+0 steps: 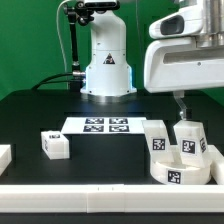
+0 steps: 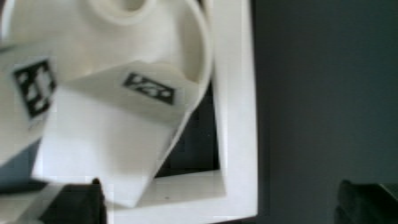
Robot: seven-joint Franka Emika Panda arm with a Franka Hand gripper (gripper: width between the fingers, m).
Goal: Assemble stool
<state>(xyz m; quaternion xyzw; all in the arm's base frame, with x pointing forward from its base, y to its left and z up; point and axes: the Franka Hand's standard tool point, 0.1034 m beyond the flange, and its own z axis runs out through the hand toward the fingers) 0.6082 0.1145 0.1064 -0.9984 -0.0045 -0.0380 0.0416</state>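
Observation:
The stool's round white seat (image 1: 177, 170) lies at the exterior view's right front, with two tagged white legs (image 1: 157, 138) (image 1: 190, 140) standing by it. A third leg (image 1: 55, 145) lies alone on the black table at the left. My gripper (image 1: 181, 108) hangs just above the right-hand leg, jaws apart and nothing held. In the wrist view a tagged leg (image 2: 128, 110) leans over the curved seat (image 2: 134, 25). The dark fingertips (image 2: 63, 205) stand wide apart at either side of my gripper (image 2: 217, 207), and the leg's lower end sits near one of them.
The marker board (image 1: 105, 126) lies in the middle of the table before the robot base (image 1: 108, 70). Plain white bars (image 1: 100, 190) edge the table's front and right; their corner (image 2: 235, 120) shows in the wrist view. A white piece (image 1: 4, 157) sits at the far left edge.

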